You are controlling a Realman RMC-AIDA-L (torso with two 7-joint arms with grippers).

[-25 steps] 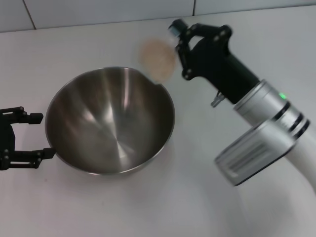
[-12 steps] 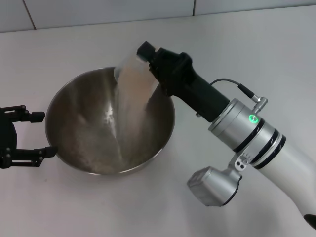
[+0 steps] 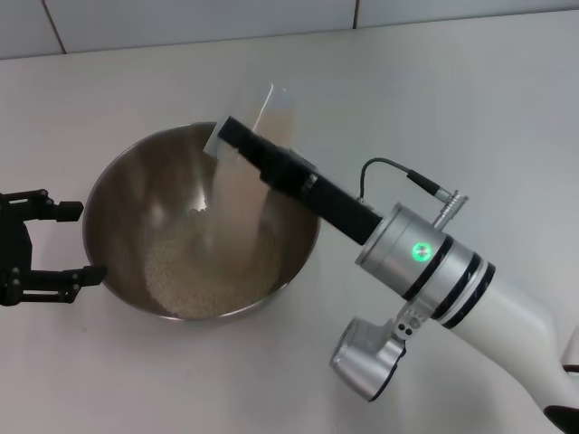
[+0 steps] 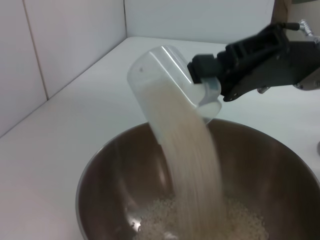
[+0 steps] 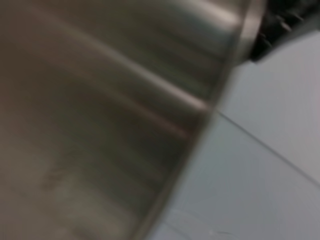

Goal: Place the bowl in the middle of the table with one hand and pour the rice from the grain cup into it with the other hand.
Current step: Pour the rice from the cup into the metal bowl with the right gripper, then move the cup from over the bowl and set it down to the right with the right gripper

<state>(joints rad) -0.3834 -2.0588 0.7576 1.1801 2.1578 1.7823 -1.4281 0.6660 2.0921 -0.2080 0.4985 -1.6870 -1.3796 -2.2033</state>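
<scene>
Rice [image 4: 192, 165] streaming pale beige from tipped grain cup [image 4: 172, 82] pinched by right claw [image 4: 207, 75] into bowl [image 3: 136, 181]; left claw [image 3: 45, 249] spread.

Even, bright overhead light falls on the table [image 3: 136, 380], leaving only soft shadows beneath the bowl [image 3: 118, 190]. Its steel inside carries pale glare streaks. The falling rice [image 4: 187, 165] smears into motion blur. The right wrist view is wholly out of focus.

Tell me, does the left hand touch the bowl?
Hard to tell. The head view shows the left hand's fingers right at the bowl's rim.
</scene>
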